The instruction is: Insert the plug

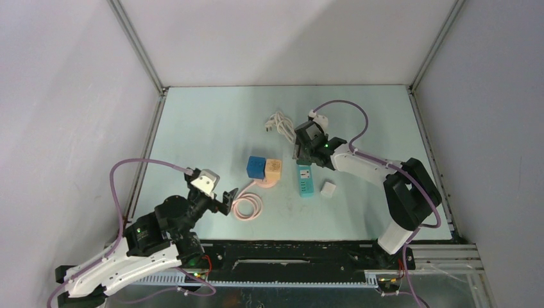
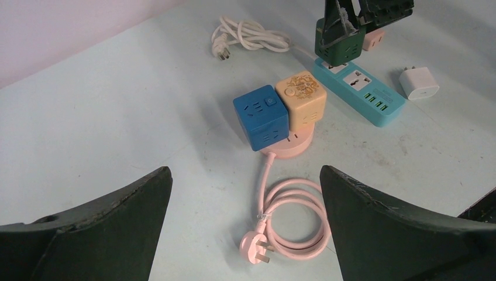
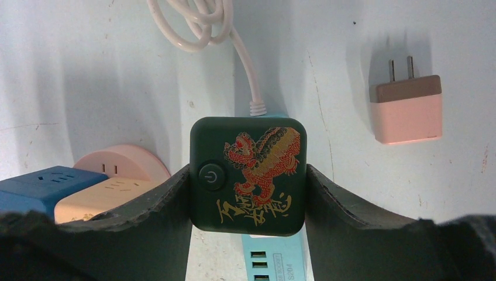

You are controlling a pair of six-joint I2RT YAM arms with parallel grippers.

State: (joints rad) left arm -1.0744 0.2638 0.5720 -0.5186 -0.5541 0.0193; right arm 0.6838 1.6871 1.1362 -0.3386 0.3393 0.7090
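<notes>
The pale table [image 1: 192, 128] carries everything. The right tool [image 1: 308, 142] is closed on the sides of a dark green cube adapter [image 3: 248, 175] with a red-and-gold dragon print. It holds it over the cable end of the teal power strip [image 2: 362, 88]; whether the pins are seated cannot be told. The left tool [image 2: 245, 175] is spread wide, holding nothing, near a coiled pink cable [image 2: 292, 222]. That cable leads to a round pink socket base [image 2: 292, 146] bearing a blue cube [image 2: 261, 116] and a beige cube [image 2: 301, 96]. A white charger [image 2: 419, 82] lies beside the strip, and a pink charger [image 3: 407, 108] lies flat near its cable end.
</notes>
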